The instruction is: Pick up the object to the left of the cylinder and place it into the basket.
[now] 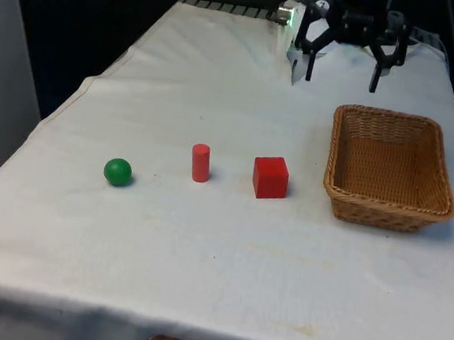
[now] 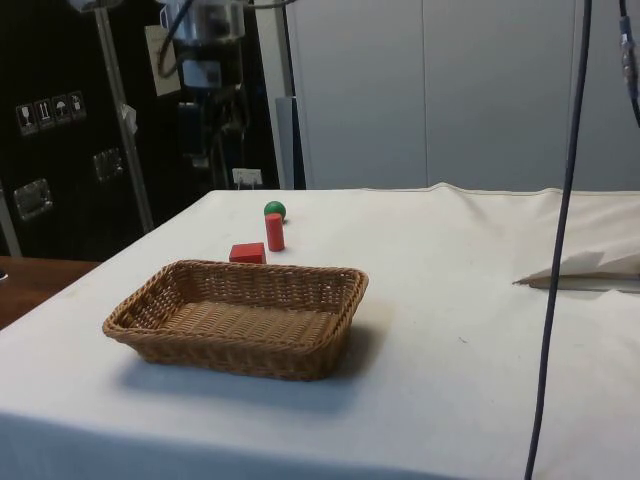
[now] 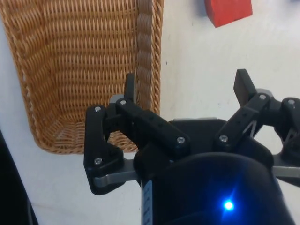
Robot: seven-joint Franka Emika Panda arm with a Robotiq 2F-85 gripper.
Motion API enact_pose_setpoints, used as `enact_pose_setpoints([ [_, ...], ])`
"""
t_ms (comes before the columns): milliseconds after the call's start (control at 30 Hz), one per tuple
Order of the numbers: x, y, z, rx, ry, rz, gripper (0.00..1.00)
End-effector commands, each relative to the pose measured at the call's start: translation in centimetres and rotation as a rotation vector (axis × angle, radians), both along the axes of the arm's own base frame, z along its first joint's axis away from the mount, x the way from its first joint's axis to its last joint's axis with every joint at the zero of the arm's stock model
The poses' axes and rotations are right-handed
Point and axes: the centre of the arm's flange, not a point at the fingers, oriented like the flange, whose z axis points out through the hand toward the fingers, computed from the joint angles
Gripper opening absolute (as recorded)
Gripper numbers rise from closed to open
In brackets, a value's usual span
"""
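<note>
- Front view: green ball (image 1: 118,171) lies on the cylinder's (image 1: 201,163) left, the red cube (image 1: 270,177) and basket (image 1: 446,188) on its right.
- Gripper (image 1: 341,73), fingers apart and empty, hangs well beyond the cylinder.
- Descend centred over the ball, since it would likely roll if nudged.

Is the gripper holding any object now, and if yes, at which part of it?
Nothing is held. The gripper is open and empty above the table's far end; the green ball lies untouched on the cloth.
</note>
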Motion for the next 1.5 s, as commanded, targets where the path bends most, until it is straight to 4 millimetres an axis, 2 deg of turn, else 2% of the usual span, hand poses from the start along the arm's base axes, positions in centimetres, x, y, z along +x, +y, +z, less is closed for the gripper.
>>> enact_pose_setpoints([
  [0,0.0,0.0,-0.4,0.005,-0.008,-0.002,1.0],
  [500,0.2,0.1,-3.9,-0.014,-0.015,0.001,1.0],
  [1167,1.4,-3.2,-8.4,-0.038,-0.027,-0.012,1.0],
  [1467,1.7,-3.7,-10.0,-0.051,-0.031,-0.018,1.0],
])
